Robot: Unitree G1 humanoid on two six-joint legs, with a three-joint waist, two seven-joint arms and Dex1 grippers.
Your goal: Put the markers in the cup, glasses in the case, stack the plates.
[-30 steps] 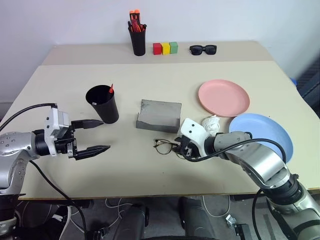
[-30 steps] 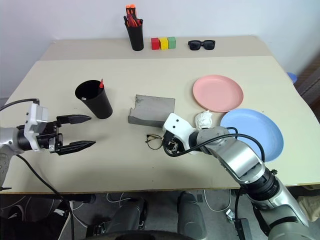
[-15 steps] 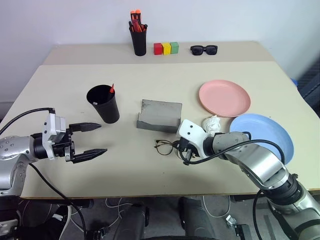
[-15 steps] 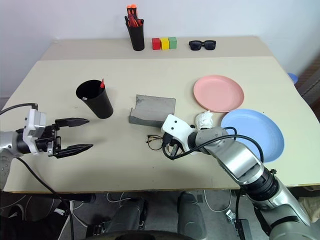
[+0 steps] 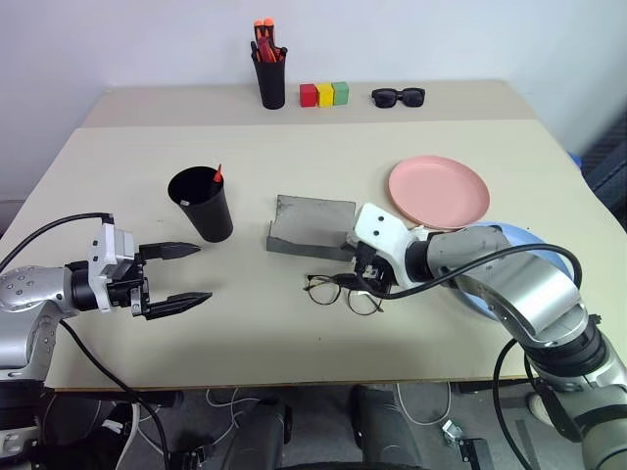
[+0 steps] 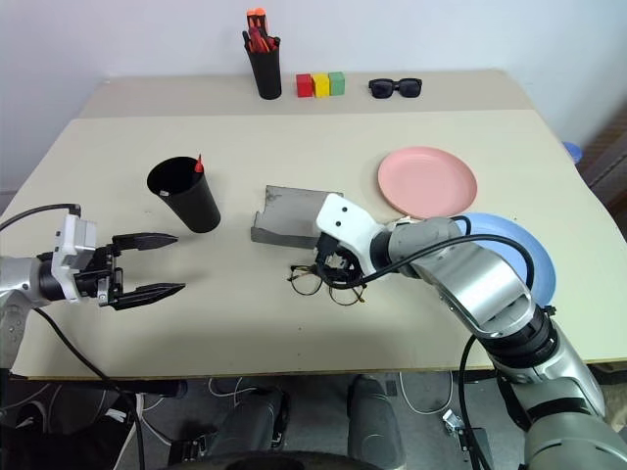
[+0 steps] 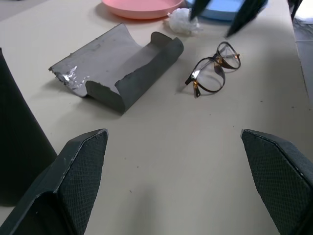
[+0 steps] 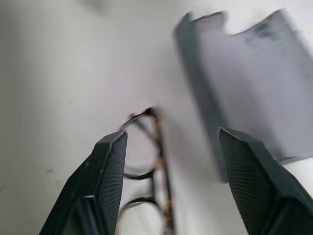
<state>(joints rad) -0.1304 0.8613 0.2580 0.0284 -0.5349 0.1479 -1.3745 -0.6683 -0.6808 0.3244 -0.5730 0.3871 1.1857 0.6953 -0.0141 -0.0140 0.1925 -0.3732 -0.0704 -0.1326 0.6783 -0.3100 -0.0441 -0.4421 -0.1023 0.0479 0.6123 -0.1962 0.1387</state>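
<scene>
Right gripper (image 6: 338, 266) spread, empty, poised over glasses (image 5: 343, 292) lying at six o'clock of open case (image 5: 312, 226), presumably for regrasp. Left gripper (image 5: 178, 273) spread wide at seven o'clock of cup (image 5: 203, 204), idle.

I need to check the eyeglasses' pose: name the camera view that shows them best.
The left wrist view: the eyeglasses lie whole and unobstructed on the table beside the grey case. Both eye views show them small, partly behind the right claw; the right wrist view catches part of them, blurred.
</scene>
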